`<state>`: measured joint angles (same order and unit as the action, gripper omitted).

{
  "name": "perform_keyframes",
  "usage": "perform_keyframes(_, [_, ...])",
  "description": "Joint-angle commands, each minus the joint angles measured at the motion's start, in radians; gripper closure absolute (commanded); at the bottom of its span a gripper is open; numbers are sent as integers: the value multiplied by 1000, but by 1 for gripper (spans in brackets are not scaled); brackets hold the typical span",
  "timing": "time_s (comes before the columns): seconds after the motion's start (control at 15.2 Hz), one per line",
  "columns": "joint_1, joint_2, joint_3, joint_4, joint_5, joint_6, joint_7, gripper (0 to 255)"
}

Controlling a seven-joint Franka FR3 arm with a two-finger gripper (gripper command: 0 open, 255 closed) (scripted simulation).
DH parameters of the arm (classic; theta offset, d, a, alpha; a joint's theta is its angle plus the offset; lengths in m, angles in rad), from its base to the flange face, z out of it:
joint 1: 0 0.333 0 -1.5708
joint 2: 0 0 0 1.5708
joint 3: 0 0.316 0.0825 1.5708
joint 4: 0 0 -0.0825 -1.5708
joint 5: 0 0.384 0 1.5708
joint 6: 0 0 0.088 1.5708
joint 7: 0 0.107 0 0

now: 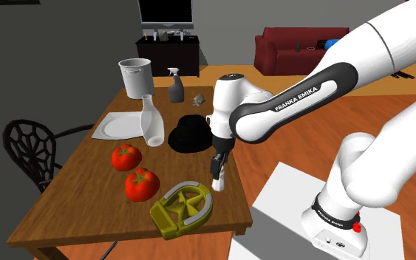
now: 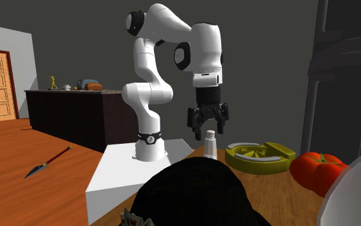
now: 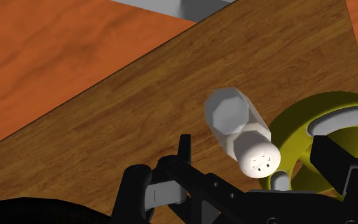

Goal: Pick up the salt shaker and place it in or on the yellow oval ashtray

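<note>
The salt shaker [image 1: 218, 180] is white with a faceted body and stands upright near the wooden table's edge closest to the stand. It also appears in the second exterior view [image 2: 209, 143] and below the hand [image 3: 241, 130]. My black gripper [image 1: 219, 158] [image 2: 208, 122] [image 3: 255, 147] hangs open just above it. One finger stands on each side of the shaker's perforated top, and neither touches it. The yellow oval ashtray [image 1: 182, 209] [image 2: 260, 156] [image 3: 298, 127], with grey curved bars inside, lies close beside the shaker, toward the shoulder view's lower left.
Two red tomatoes [image 1: 125, 156] [image 1: 141, 184] lie beyond the ashtray. A black dome-shaped object [image 1: 191, 135], a white carafe [image 1: 151, 123], a plate [image 1: 117, 125], a bucket [image 1: 136, 77] and a spray bottle [image 1: 175, 85] stand farther back. A chair [image 1: 32, 151] is at the table's far side.
</note>
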<state>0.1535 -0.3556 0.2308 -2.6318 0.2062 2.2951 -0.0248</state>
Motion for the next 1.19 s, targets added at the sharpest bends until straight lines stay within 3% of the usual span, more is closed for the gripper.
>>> perform_keyframes(0.0, [0,1,0,0,0,2,0,0])
perform_keyframes(0.2, [0,1,0,0,0,1,0,0])
perform_keyframes(0.26, [0,1,0,0,0,1,0,255])
perform_keyframes(0.86, [0,1,0,0,0,2,0,255])
perform_keyframes(1.12, [-1,-35,-6,28,-3,-63,4,255])
